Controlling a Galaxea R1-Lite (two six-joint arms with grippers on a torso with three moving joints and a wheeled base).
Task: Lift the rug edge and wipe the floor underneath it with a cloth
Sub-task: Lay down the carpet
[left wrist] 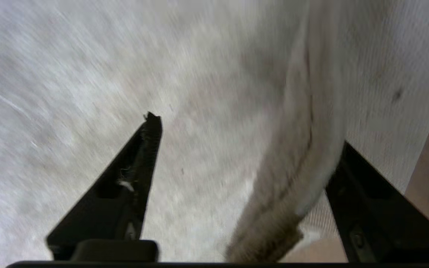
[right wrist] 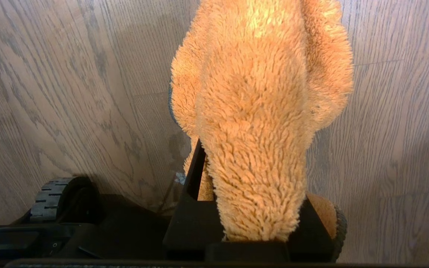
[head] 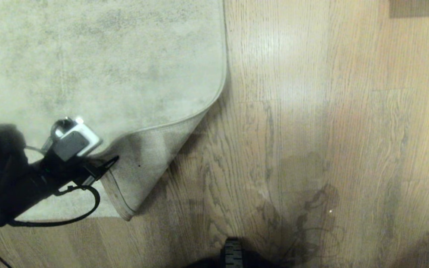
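Base wheel, nearest, on the floor. Left gripper: jaws wide, nothing clamped, astride the rug edge, whose corner lies folded over, pale backing up. Right gripper: closed on the cloth, hanging over bare planks.

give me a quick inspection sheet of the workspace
surface: wood-grain floor, bare beside the rug
job's things: rug edge folded over, pale backing up; orange cloth above the floor
clutter: nothing seen
hands: left hand open astride the folded rug edge; right hand shut on the cloth
cables: black cable looping off the left arm, over the rug
surroundings: robot's base wheel at the near edge of the head view
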